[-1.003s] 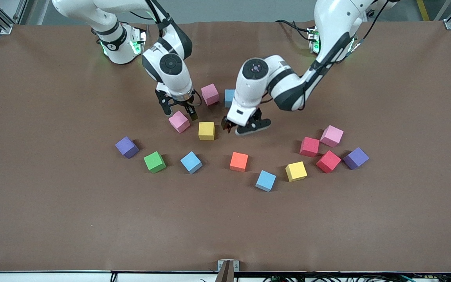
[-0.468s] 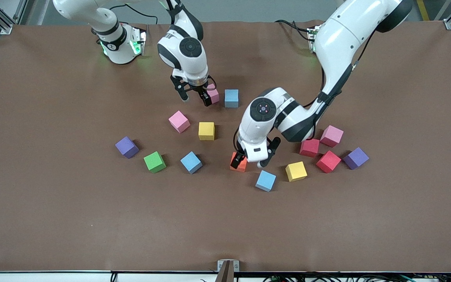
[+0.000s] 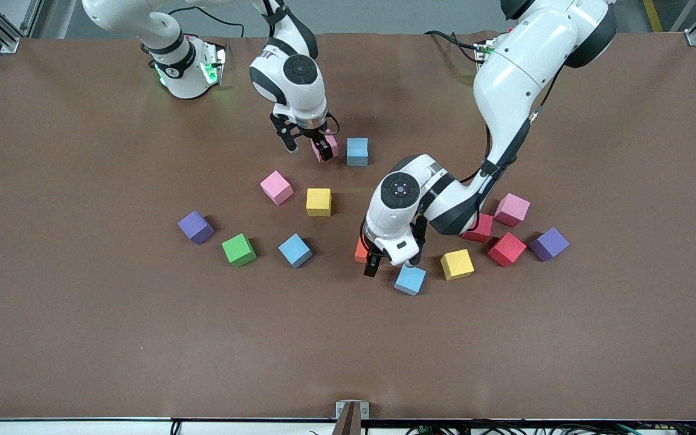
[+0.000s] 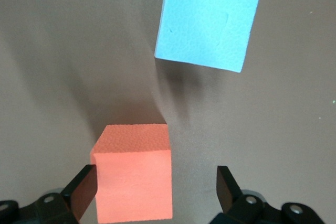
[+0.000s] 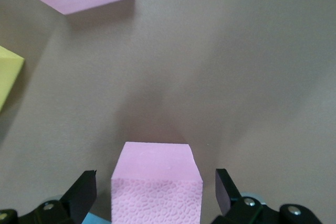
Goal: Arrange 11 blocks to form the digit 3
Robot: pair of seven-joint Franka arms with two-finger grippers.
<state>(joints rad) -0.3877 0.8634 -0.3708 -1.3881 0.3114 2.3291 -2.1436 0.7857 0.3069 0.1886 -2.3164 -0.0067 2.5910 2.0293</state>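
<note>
The left hand (image 3: 391, 261), fingers apart, straddles the orange block (image 4: 134, 177), which sits off-centre against one finger. The right hand (image 3: 307, 147), fingers apart, straddles a pink block (image 5: 156, 182) at 9 o'clock of a light blue block (image 3: 357, 151).

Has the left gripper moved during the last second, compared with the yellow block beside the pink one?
Yes. The left gripper started beside that yellow block and now straddles the orange block, open, nearer the front camera.
</note>
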